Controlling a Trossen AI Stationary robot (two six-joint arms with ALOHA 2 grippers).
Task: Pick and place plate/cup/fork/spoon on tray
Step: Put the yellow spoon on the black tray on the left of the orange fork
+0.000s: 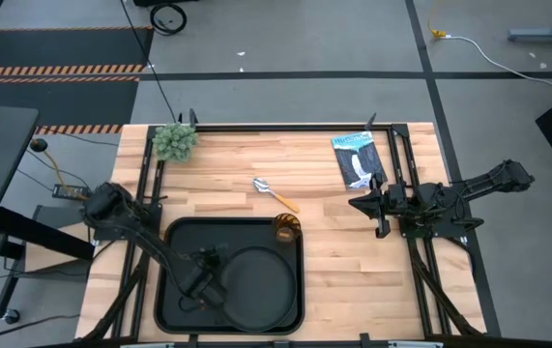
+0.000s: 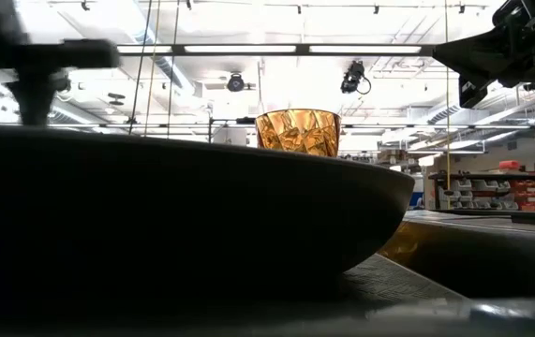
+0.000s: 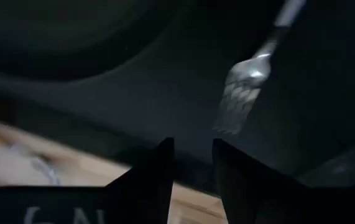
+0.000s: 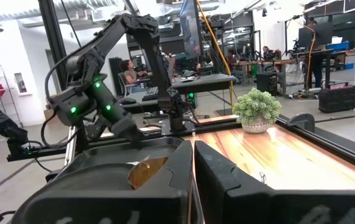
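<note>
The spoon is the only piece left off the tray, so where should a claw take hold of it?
By the orange handle, from straight above. The spoon lies flat on the bare wood, handle angled toward the cup, nothing touching it. The right claw waits beside it; turn its fingers across the handle.

- My wooden desk (image 1: pixel 324 242) has a small green potted plant (image 1: pixel 175 141) at its far left corner.
- I see a dark packet with white print (image 1: pixel 356 159) lying flat near the far right corner.
- People sit at workstations behind.
</note>
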